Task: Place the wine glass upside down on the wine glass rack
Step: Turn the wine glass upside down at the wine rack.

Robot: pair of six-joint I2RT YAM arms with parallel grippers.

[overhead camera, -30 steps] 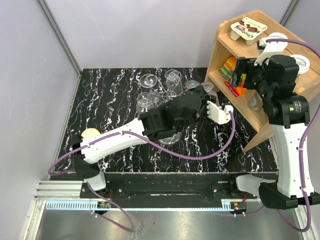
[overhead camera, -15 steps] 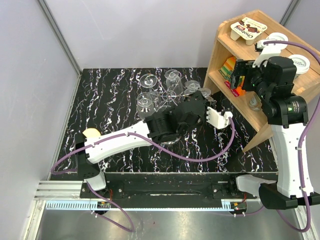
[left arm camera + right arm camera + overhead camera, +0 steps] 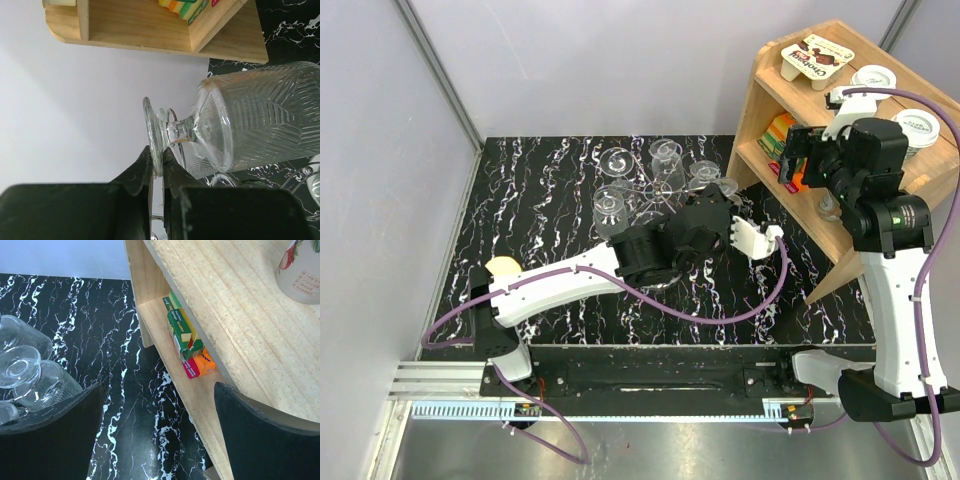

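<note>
My left gripper (image 3: 156, 158) is shut on the round foot of a clear ribbed wine glass (image 3: 252, 115). In the left wrist view the glass lies sideways, with a chrome curl of the wine glass rack (image 3: 172, 119) just behind its stem. In the top view the left gripper (image 3: 718, 207) holds this glass (image 3: 724, 186) at the right side of the rack (image 3: 647, 192). Several other glasses hang there, and the arm mostly hides the rack's base. My right gripper (image 3: 798, 157) is open and empty, raised beside the wooden shelf; its own view (image 3: 160, 430) looks down on the shelf, the table and some of the glasses.
A wooden shelf unit (image 3: 760, 110) stands at the back right with coloured boxes (image 3: 187, 340) on its lower shelf and cups (image 3: 815, 58) on top. A small glass (image 3: 829, 205) stands lower in the shelf. A round tan object (image 3: 501, 266) lies at the table's left.
My left gripper has lowered the wine glass a little. My right arm has shifted slightly down and left beside the shelf.
</note>
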